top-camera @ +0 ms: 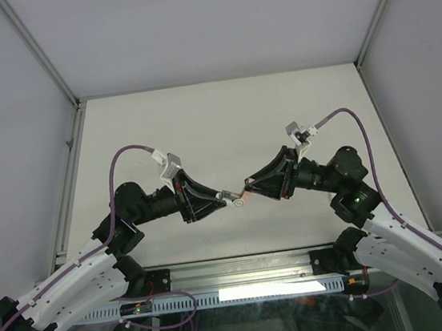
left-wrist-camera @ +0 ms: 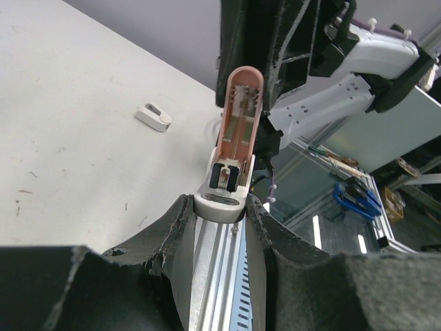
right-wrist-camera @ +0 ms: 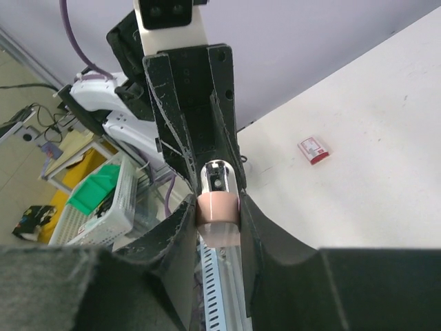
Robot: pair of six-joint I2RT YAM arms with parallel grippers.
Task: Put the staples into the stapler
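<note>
**Stapler held open between the two arms**, above the near edge of the worktop (top-camera: pixel 223 117), about midway between its left and right edges.

**Grip.** The left gripper (left-wrist-camera: pixel 220 209) was closed on the white base of the stapler (left-wrist-camera: pixel 238 121), one finger to each side. The right gripper (right-wrist-camera: pixel 218 219) was clamped on the pink top cover. In the left wrist view the cover stood tilted up and away from the base, showing its metal inner face and the dark channel in the base. The stapler touched no surface, and the metal rail (top-camera: pixel 218 272) along the near edge lay below it.

**Step in hand, as judged.** The stapler was opened and steadied for loading. No staples could be made out on the worktop, and whether any lay in the channel could not be told.

**Next move, as judged.** A strip would have to be fetched. That calls for one gripper to let go while the other holds the stapler with its channel exposed. A strip fit for so slight a stapler would need a fine pinch and true alignment with the channel.

**Other items.** A flat red-and-white box (right-wrist-camera: pixel 313 149) lay on the worktop in the right wrist view. A small white piece (left-wrist-camera: pixel 153 117) with an oval slot lay on the worktop in the left wrist view, apart from the stapler. Neither showed from overhead, so their places relative to the edges could not be fixed.

**Writing.** The box bore print too small to read. No brand or label was legible on the stapler or on the arms.
</note>
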